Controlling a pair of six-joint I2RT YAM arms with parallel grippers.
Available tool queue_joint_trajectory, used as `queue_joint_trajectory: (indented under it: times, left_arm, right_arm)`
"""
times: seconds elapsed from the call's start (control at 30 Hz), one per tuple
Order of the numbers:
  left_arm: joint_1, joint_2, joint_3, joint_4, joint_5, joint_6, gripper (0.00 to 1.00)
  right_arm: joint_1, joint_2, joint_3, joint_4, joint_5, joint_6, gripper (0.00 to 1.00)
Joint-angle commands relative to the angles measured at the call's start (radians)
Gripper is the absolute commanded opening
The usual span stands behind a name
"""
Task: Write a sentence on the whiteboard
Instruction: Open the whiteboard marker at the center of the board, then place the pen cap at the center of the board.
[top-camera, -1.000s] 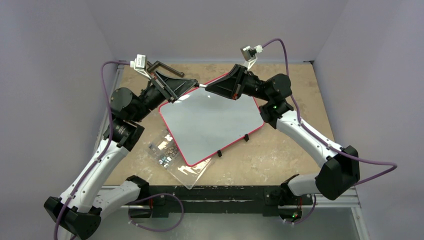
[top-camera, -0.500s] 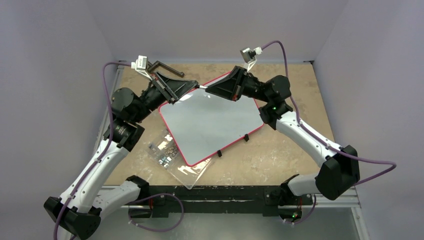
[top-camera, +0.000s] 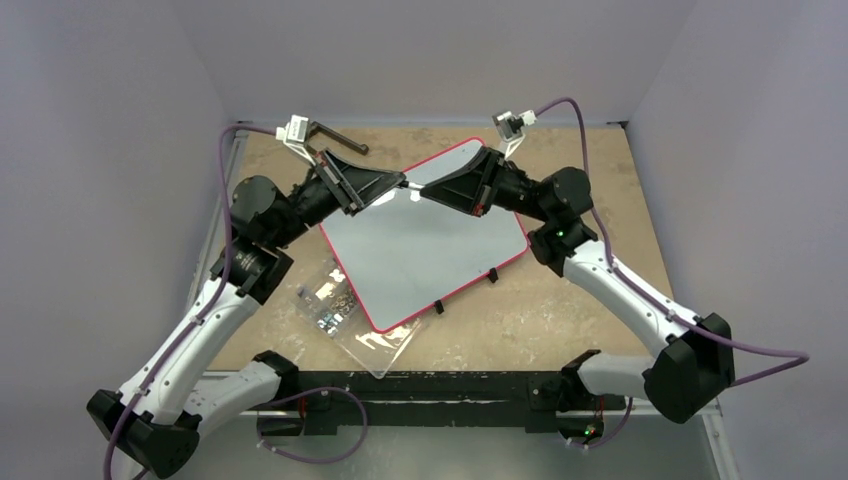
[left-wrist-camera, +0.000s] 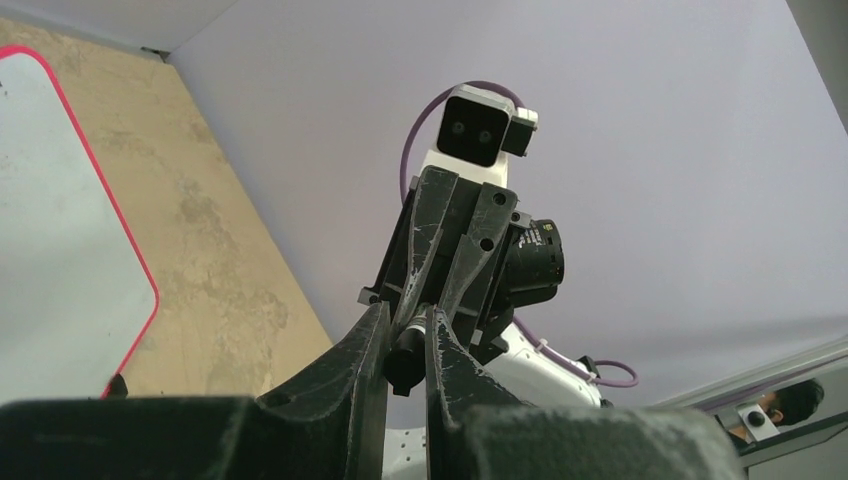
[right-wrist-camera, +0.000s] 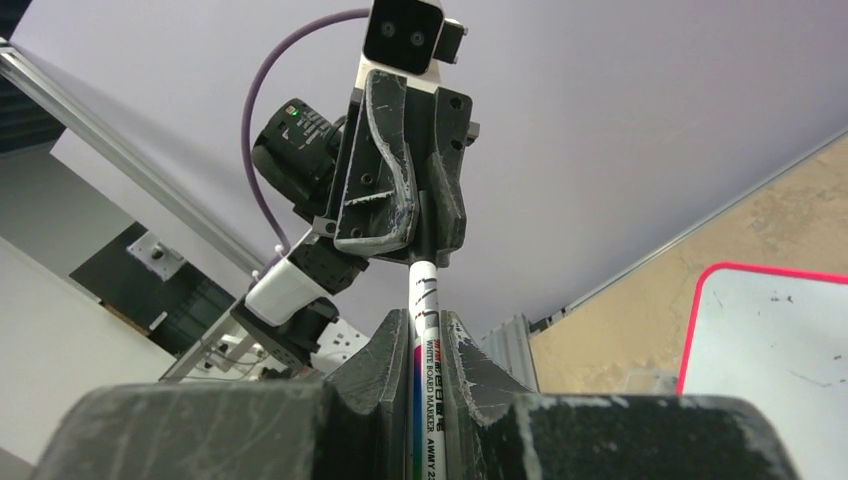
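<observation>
Over whiteboard (top-camera: 430, 250) | right end effector (right-wrist-camera: 425, 325) clamps marker (right-wrist-camera: 423, 290) | left end effector (left-wrist-camera: 406, 330) clamps cap (left-wrist-camera: 403, 360)

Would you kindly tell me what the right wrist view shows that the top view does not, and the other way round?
Only the right wrist view: the printed lettering along the white marker, which is clamped in the right gripper with its far end in the left gripper. Only the top view: the whole whiteboard lying on the table, and the clear box of screws beside its near left edge. Both: the whiteboard's red rim and the two grippers tip to tip.
</observation>
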Motion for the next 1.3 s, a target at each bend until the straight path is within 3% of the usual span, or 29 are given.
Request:
queue_joint_trajectory:
  times: [0.0,0.33,0.43,0.5,0.63,0.87,1.27]
  left_arm:
    - [0.029,-0.007,0.068,0.003,-0.110,0.045,0.00]
    - [0.029,0.017,0.080,0.001,-0.134,0.030,0.00]
    - [0.029,0.043,0.088,-0.018,-0.113,0.048,0.00]
    - [0.025,0.071,0.086,-0.023,-0.079,0.060,0.00]
    - [-0.020,0.135,0.050,-0.012,-0.064,0.092,0.00]
    - [-0.176,0.309,0.060,0.019,-0.078,0.171,0.00]
    - [-0.364,0.726,0.207,0.096,-0.018,0.256,0.00]
  right_arm:
    - [-0.059,-0.096,-0.034,0.018,-0.020,-0.017,0.00]
    - [-0.122,-0.191,-0.085,-0.061,-0.044,-0.053,0.00]
    - [-0.136,-0.242,-0.029,-0.316,0.047,-0.243,0.00]
    - [-0.137,-0.272,0.032,-0.561,0.207,-0.375,0.00]
    - [-0.137,-0.339,0.098,-0.765,0.478,-0.474,0.00]
    - [-0.137,-0.405,0.179,-0.866,0.671,-0.559,0.00]
    - [-0.137,-0.389,0.237,-0.887,0.668,-0.590,0.00]
